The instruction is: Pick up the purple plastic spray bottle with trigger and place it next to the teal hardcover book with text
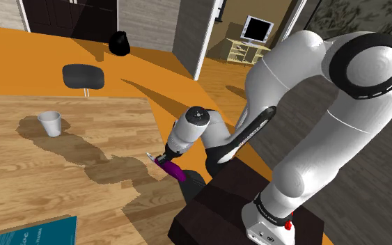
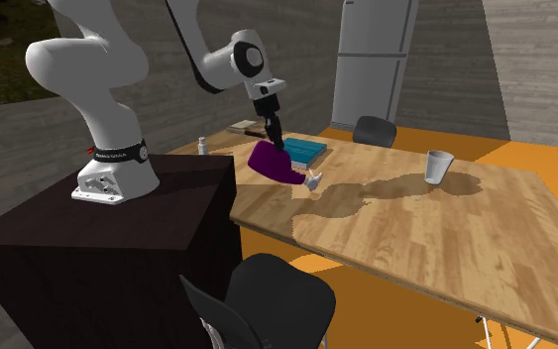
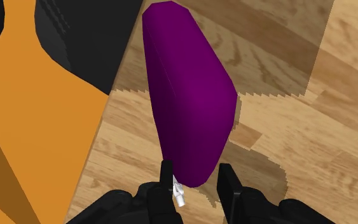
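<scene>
Clamped with both black fingers [image 3: 166, 184] on the narrow end of the purple bottle [image 3: 190, 95], right beside its white trigger [image 3: 179, 196] — gripper [image 2: 273, 132] pointing down, shut on that end. Held slanted at the wooden table's [image 2: 435, 248] edge, close to the dark stand [image 2: 118, 238]; resting or lifted, cannot tell. Set behind the bottle in the second exterior view, apart from it — teal book [image 2: 306, 150]. Farther along the table, well apart, standing upright: pale cup [image 2: 439, 167].

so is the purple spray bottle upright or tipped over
Tipped: the purple spray bottle is on its side near the table edge, white trigger pointing sideways.
</scene>
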